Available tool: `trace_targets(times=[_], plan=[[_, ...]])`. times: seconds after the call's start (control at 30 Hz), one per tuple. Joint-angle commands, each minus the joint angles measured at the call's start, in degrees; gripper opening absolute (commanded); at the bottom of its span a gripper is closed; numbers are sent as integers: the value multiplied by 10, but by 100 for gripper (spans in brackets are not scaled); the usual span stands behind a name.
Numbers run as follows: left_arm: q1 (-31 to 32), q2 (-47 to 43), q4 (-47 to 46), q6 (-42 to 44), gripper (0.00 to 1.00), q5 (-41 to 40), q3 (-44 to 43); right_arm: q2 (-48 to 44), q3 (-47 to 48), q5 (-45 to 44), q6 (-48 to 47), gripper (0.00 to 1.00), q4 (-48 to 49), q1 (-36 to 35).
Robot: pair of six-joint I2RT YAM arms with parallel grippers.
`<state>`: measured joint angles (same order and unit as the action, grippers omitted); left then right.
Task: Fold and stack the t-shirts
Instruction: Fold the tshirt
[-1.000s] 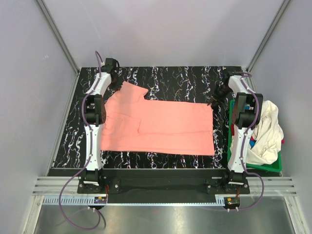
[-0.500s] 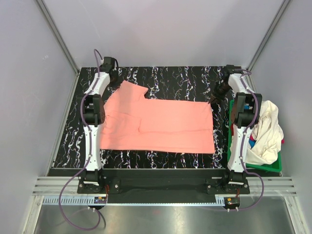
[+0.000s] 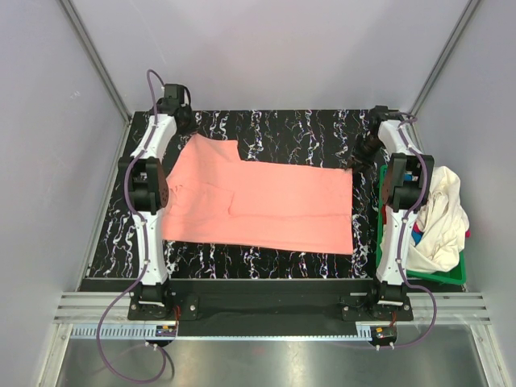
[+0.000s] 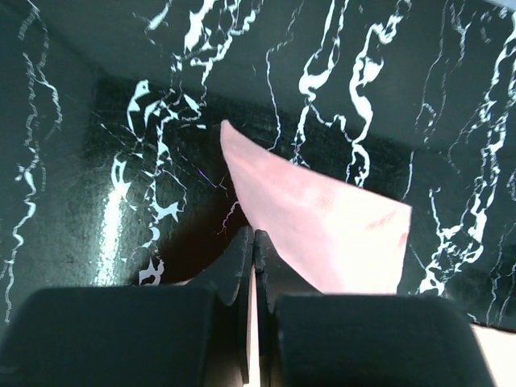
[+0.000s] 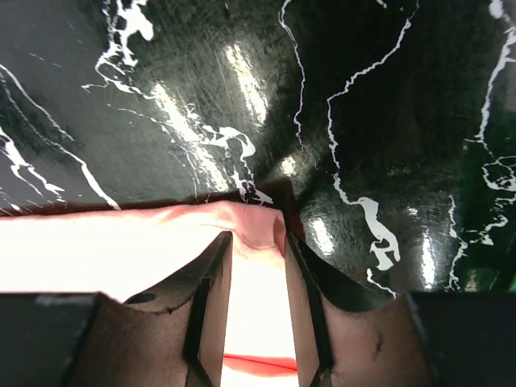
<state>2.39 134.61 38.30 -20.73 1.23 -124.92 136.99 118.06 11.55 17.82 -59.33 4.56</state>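
One salmon-pink t-shirt [image 3: 266, 205] is lying flat on the table [image 3: 306, 125], the left gripper [image 4: 253, 238] pinching its far left corner, the right gripper [image 5: 256, 242] seemingly standing spread astride its far hem corner. The green basket [image 3: 439, 278] is holding a cream-white t-shirt [image 3: 442, 218].

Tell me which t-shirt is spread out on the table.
The salmon-pink t-shirt: it lies spread across the black marbled table, while the cream-white one sits bunched up in the green basket at the right.

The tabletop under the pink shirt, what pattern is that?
The tabletop is glossy black with white marble-like veins; the right wrist view shows it best.
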Motion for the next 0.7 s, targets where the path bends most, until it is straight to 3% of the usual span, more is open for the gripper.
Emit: trace_targets(times=[0.0,0.37,0.47,0.67], plan=[[2,-25,-25,10,0,18,13,-10,38,-11,-3,40,-10,3],[6,-22,-34,12,0,23,14,15,51,-14,-8,40,-25,5],[6,-20,-35,12,0,26,13,12,36,-22,-10,44,-19,6],[7,-15,-31,10,0,32,14,32,51,-27,-10,45,-19,6]])
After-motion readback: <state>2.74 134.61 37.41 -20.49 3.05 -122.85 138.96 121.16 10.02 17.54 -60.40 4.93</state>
